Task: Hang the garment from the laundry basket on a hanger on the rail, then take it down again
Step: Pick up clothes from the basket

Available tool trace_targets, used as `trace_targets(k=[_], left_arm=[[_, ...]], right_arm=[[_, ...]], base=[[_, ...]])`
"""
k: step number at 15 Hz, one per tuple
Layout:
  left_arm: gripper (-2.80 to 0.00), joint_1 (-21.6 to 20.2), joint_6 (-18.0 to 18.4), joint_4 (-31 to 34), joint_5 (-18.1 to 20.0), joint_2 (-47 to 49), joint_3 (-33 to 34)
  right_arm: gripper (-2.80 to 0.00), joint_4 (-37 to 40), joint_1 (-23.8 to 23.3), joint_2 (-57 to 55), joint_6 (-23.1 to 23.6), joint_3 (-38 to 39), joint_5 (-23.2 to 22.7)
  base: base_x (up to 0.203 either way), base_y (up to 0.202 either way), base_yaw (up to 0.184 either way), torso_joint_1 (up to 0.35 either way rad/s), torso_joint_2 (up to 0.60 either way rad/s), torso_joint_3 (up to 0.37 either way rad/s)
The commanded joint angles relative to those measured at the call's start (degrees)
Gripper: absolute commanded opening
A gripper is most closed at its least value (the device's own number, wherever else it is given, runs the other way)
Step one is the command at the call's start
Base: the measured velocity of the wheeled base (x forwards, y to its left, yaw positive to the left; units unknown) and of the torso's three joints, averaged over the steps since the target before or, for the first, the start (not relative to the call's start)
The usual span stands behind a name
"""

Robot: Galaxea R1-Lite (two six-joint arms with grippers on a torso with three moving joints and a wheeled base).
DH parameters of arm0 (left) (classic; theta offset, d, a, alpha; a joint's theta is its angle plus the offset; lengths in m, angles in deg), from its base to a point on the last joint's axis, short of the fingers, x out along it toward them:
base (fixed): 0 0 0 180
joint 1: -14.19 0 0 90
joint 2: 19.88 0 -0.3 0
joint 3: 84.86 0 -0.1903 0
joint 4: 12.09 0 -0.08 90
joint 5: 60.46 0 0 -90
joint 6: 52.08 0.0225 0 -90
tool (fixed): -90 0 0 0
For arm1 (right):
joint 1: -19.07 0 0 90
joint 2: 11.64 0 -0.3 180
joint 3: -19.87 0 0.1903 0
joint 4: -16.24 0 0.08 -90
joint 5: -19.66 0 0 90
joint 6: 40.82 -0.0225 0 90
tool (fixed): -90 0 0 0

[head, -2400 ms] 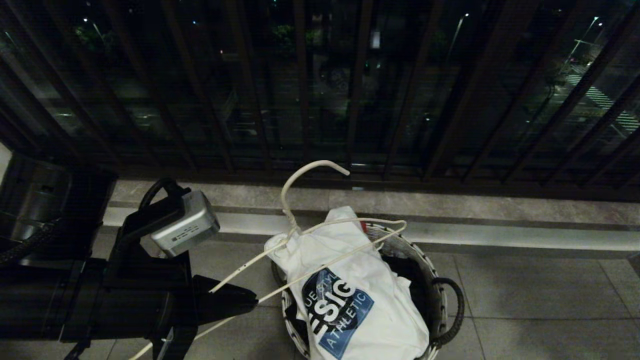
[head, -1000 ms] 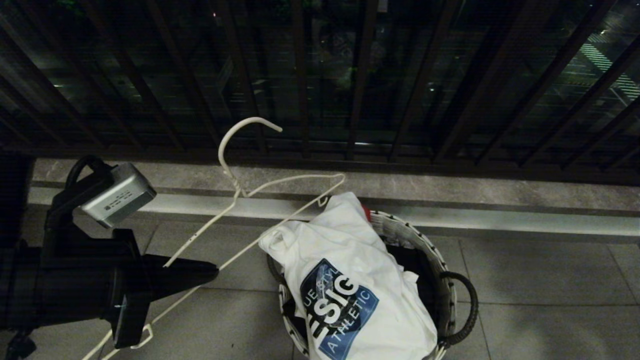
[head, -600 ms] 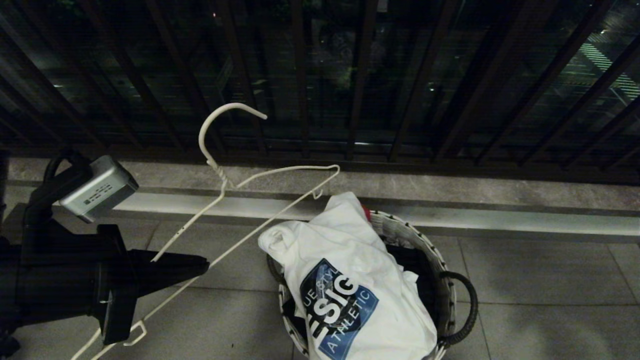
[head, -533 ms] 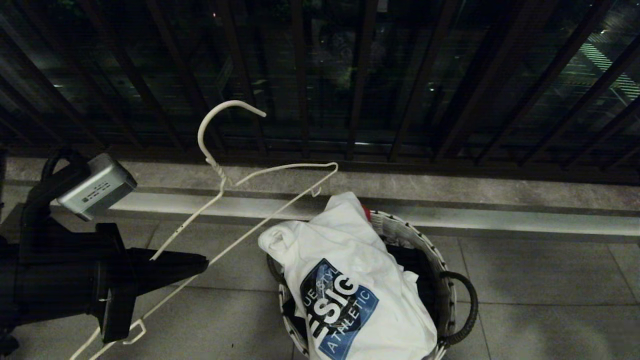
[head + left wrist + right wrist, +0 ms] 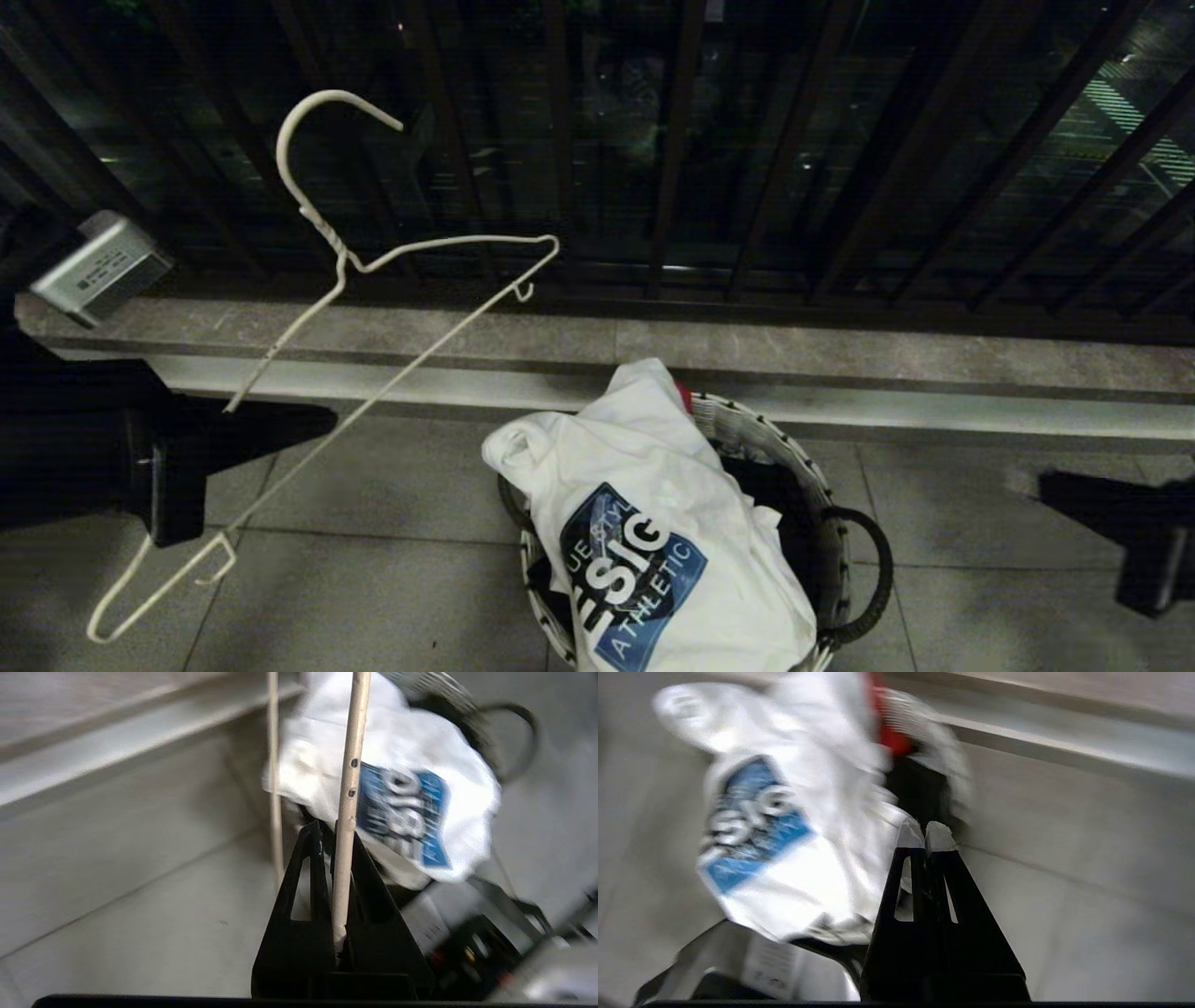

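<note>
Gripping one sloping arm of the hanger (image 5: 373,280) between closed fingers, the left gripper (image 5: 317,420) holds the cream-white wire frame off to the robot's left, hook uppermost against the dark window railing (image 5: 672,140) and well apart from the laundry basket (image 5: 822,523). The left wrist view shows the wire pinched between the jaws, its free length running out past the fingertips. The garment (image 5: 644,541) lies heaped in the basket, its blue logo facing up and a fold of white cloth spilling over the near rim. The right gripper (image 5: 926,833) sits low to the robot's right of the basket, fingers shut on nothing. The step in hand looks like fetching the shirt, so the right fingers need to spread before they reach the cloth. Pinching near the collar, not the printed chest, should leave the neck opening free for the hanger. Keeping the hanger clear until the shirt hangs loose avoids snagging.
</note>
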Motion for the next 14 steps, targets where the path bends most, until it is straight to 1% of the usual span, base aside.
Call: trace_targets(k=[1,3,4,8,11,12,13,14], left_arm=[[-2.80,-1.90,0.07,0.07,0.14,-0.06,-0.96],[-2.80,-2.76,0.11,-0.02,0.14,-0.02,-1.05],[-2.80,-3.17,0.16,-0.02,0.14,-0.19,-1.05],[-2.80,-3.82,0.42,-0.10,0.14,-0.90,-1.40],[-2.80,-3.91,0.42,-0.10,0.14,-0.99,-1.75],[-2.80,-3.99,0.42,-0.10,0.14,-0.99,-1.75],[-2.80,-4.24,0.49,-0.10,0.14,-1.06,-1.82],[-2.80,-4.26,0.51,-0.10,0.14,-1.07,-1.86]], right_arm=[[-2.80,-3.73,10.38,-13.62,-0.65,-3.86,3.42],[-2.80,-7.05,17.02,-21.00,-1.97,-7.91,7.72],[-2.80,-8.74,18.95,-24.79,-2.38,-9.86,9.00],[-2.80,-17.75,20.98,-39.84,-2.76,-14.94,10.38],[-2.80,-23.15,22.16,-50.05,-2.71,-20.77,10.75],[0.00,-24.44,23.09,-52.00,-2.70,-23.01,11.11],[0.00,-25.07,24.07,-52.86,-2.69,-24.03,11.71],[0.00,-25.04,25.34,-53.90,-2.67,-25.43,13.47]], base=[[0.000,0.000,0.000,0.000,0.00,0.000],[0.000,0.000,0.000,0.000,0.00,0.000],[0.000,0.000,0.000,0.000,0.00,0.000],[0.000,0.000,0.000,0.000,0.00,0.000],[0.000,0.000,0.000,0.000,0.00,0.000],[0.000,0.000,0.000,0.000,0.00,0.000],[0.000,0.000,0.000,0.000,0.00,0.000],[0.000,0.000,0.000,0.000,0.00,0.000]])
